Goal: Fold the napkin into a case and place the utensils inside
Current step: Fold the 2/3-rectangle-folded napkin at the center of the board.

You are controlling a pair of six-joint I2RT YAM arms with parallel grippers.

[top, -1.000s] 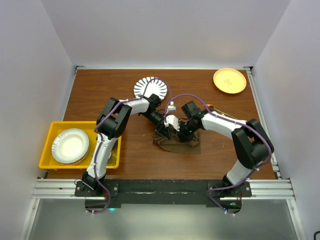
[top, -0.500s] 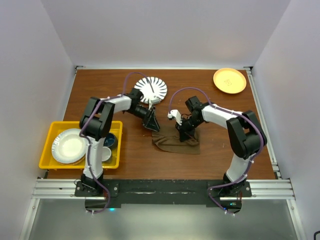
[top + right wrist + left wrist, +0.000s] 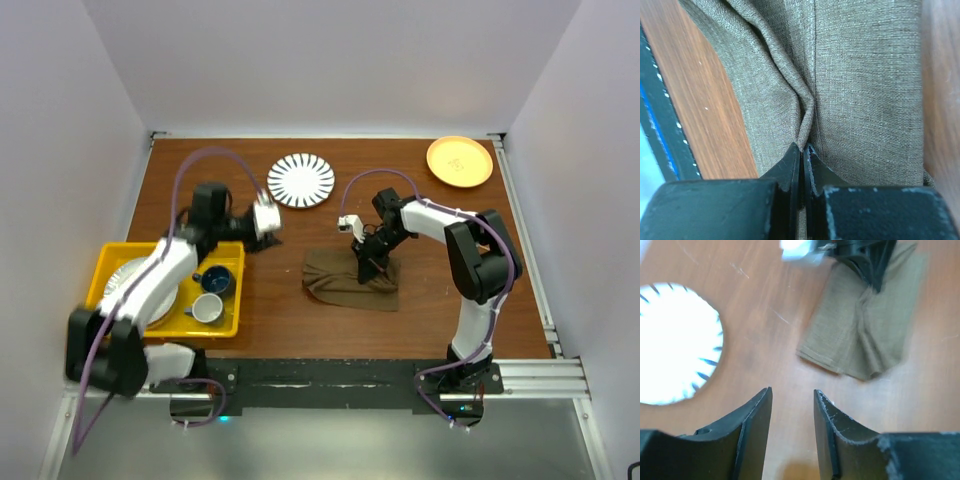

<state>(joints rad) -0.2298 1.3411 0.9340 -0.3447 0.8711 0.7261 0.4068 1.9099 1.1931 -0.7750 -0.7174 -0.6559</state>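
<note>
The olive-brown napkin (image 3: 350, 282) lies as a rumpled rectangle at the middle of the table. My right gripper (image 3: 366, 262) stands on its middle. In the right wrist view the gripper (image 3: 802, 148) is shut on a raised fold of the napkin (image 3: 860, 85). My left gripper (image 3: 262, 236) is open and empty, hovering by the yellow bin's far right corner, well left of the napkin. In the left wrist view its jaws (image 3: 792, 392) are apart over bare wood, with the napkin (image 3: 865, 335) ahead. No utensils show.
A black-striped white plate (image 3: 301, 180) sits behind the napkin and also shows in the left wrist view (image 3: 675, 340). An orange plate (image 3: 459, 161) is at the back right. The yellow bin (image 3: 98, 265) at the left holds a white plate, a blue cup (image 3: 214, 281) and a white cup (image 3: 207, 307).
My left arm has let go of the napkin and swung left to the yellow bin. My right gripper stays pinched on the napkin, which now lies lower and flatter.
</note>
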